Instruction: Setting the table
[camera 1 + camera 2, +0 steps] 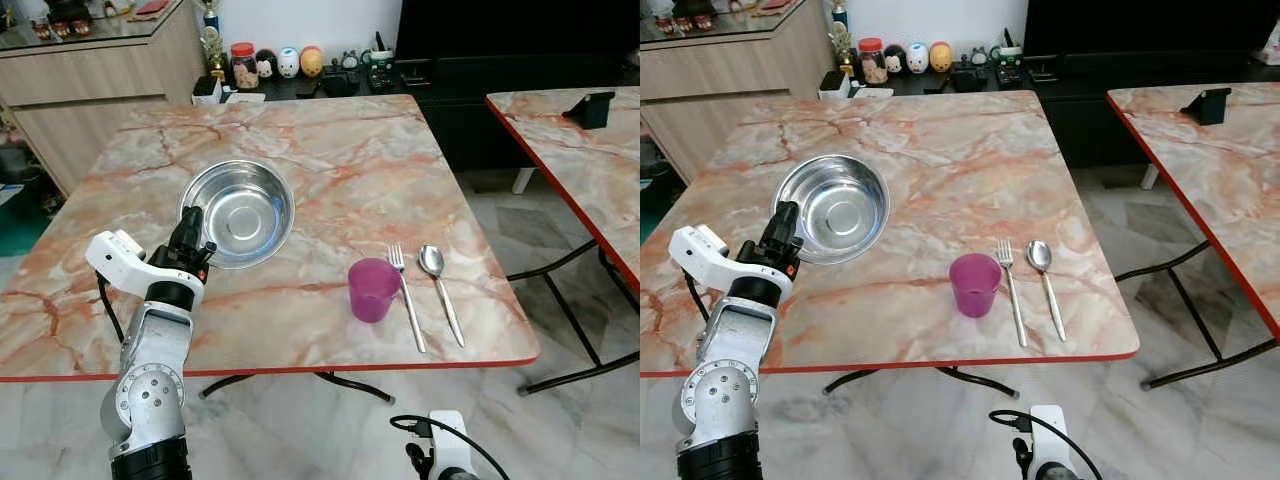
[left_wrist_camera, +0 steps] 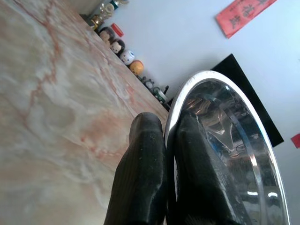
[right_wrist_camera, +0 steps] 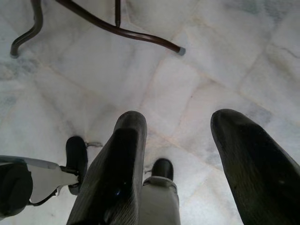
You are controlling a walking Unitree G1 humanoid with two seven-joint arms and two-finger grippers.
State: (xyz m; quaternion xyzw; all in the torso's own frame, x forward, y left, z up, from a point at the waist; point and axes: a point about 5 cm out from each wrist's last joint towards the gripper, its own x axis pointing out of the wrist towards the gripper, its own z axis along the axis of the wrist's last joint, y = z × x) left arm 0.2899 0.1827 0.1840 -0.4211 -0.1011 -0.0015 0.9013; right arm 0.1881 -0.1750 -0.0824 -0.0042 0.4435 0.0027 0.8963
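Observation:
A shiny steel bowl (image 1: 240,210) is held up above the marble table (image 1: 330,150), left of centre. My left gripper (image 1: 190,225) is shut on the bowl's near-left rim; in the left wrist view its fingers (image 2: 145,159) pinch the rim (image 2: 174,105), one outside and one inside. A purple cup (image 1: 373,289) stands near the front edge. Just right of it lie a fork (image 1: 405,295) and a spoon (image 1: 440,290), side by side. My right gripper (image 3: 178,140) hangs open below the table, pointing at the floor.
A second marble table (image 1: 580,150) stands to the right with a small dark object (image 1: 590,108) on it. Behind the main table a low shelf holds figurines and jars (image 1: 270,65). A wooden cabinet (image 1: 90,90) is at the back left. Table legs (image 3: 117,28) cross the tiled floor.

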